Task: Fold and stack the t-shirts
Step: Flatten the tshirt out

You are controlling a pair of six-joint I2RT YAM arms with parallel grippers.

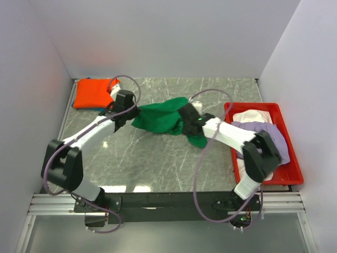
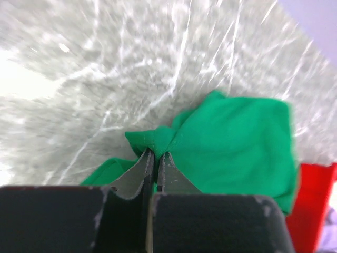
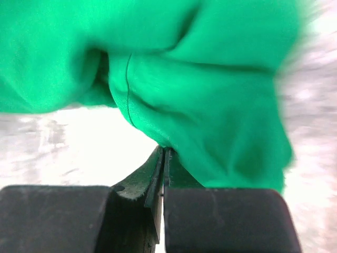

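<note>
As we looked down from the top view, we found the green t-shirt (image 1: 160, 118) bunched near the middle of the table (image 1: 158, 158), stretched between our two arms. Our left gripper (image 1: 135, 113) met the cloth at its nine o'clock edge. Our right gripper (image 1: 185, 120) met it toward its three o'clock side, where more green spilled out at about five o'clock.

From the left wrist, we saw the left gripper (image 2: 155, 155) clenched on a puckered fold of the green t-shirt (image 2: 231, 142), its fingers pressed nearly together with cloth pinched at the tips. The rest of the shirt spread toward two o'clock over the marbled table (image 2: 105, 63), and a corner of the red tray (image 2: 315, 208) showed at four o'clock.

From the right wrist, the right gripper (image 3: 164, 154) was likewise closed on a seamed fold of the green t-shirt (image 3: 221, 79), which hung over the fingers and filled the upper part of the view. The blurred table (image 3: 63, 137) showed beneath it at nine o'clock.

Well apart from the green one, the orange t-shirt (image 1: 93, 94) lay folded flat at ten o'clock of the table, and we made out an edge of the blue t-shirt (image 1: 100, 108) beneath its near side. The red tray (image 1: 295, 171) sat between three and four o'clock, and in it the lilac t-shirt (image 1: 266, 134) lay crumpled over the white t-shirt (image 1: 253, 116).
</note>
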